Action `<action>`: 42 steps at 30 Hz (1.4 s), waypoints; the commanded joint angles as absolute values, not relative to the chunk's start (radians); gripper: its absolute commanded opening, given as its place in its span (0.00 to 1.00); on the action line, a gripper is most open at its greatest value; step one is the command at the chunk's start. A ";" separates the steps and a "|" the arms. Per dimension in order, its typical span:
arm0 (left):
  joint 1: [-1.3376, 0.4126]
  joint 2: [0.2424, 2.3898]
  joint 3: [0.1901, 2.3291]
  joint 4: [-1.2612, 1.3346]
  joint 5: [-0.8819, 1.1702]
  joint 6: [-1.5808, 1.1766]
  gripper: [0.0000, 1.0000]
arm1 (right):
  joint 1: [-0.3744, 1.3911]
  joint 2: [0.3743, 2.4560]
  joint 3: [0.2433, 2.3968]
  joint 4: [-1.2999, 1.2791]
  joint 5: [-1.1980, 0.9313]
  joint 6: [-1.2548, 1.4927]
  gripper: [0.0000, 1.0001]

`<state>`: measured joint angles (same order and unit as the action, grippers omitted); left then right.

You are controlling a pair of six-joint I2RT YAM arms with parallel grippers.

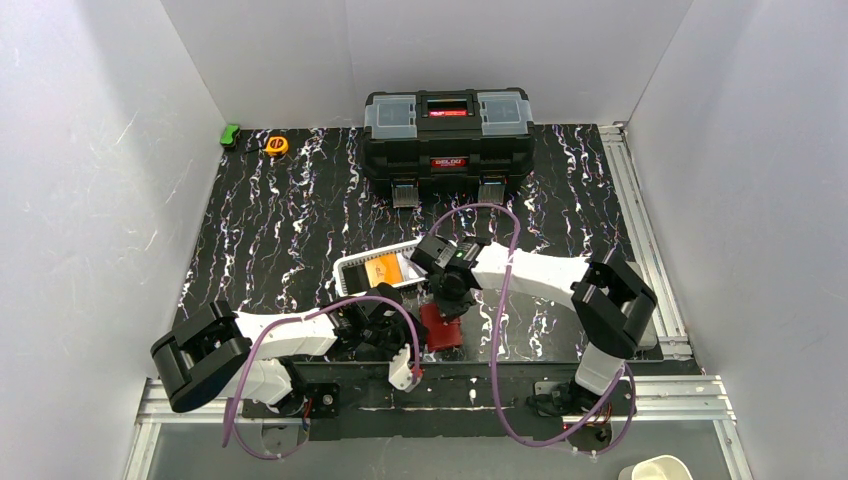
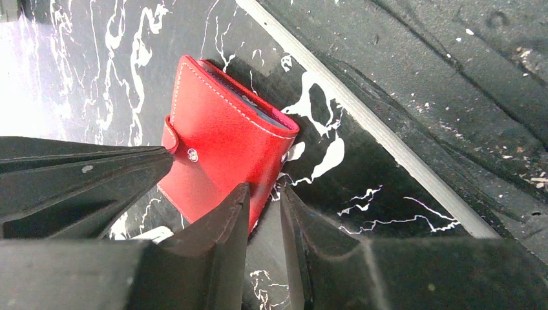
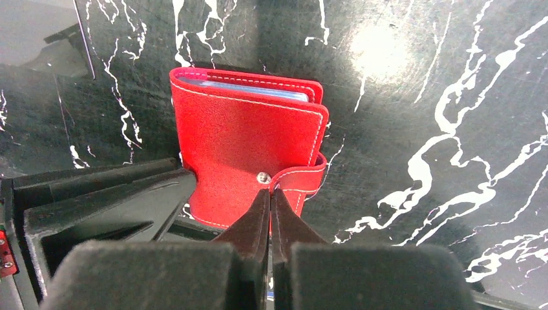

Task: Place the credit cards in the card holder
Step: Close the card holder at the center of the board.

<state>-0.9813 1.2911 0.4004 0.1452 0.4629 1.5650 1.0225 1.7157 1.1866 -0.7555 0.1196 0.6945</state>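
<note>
Lying closed near the table's [image 3: 420, 97] front edge, the red card holder [image 3: 249, 139] shows a light blue card [image 3: 245, 86] edge between its covers. The right gripper [image 3: 270, 194] has its fingers pressed together, tips at the snap tab [image 3: 304, 179]. The left gripper [image 2: 265, 190] shows a narrow gap at the holder's corner; whether it clamps cannot be told. An orange card [image 1: 383, 268] lies in the white basket [image 1: 345, 270]. The toolbox [image 1: 447, 140] carries a red label [image 1: 449, 162], with illegible writing.
</note>
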 commanded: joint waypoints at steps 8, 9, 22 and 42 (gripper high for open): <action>-0.988 1.299 0.362 -0.020 0.461 1.543 0.24 | 1.005 1.744 1.172 -0.694 0.031 0.639 0.01; -0.989 1.300 0.362 -0.020 0.461 1.544 0.24 | 1.005 1.747 1.173 -0.690 0.020 0.634 0.01; -0.992 1.313 0.369 -0.016 0.465 1.551 0.24 | 1.005 1.793 1.184 -0.709 -0.027 0.604 0.01; -0.994 1.335 0.378 -0.006 0.457 1.546 0.23 | 1.005 1.830 1.143 -0.692 -0.089 0.605 0.01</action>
<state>-0.9855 1.2892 0.4011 0.1364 0.4561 1.5711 0.9886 1.7683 1.1820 -0.6991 -0.0223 0.6014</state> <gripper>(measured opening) 0.234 0.023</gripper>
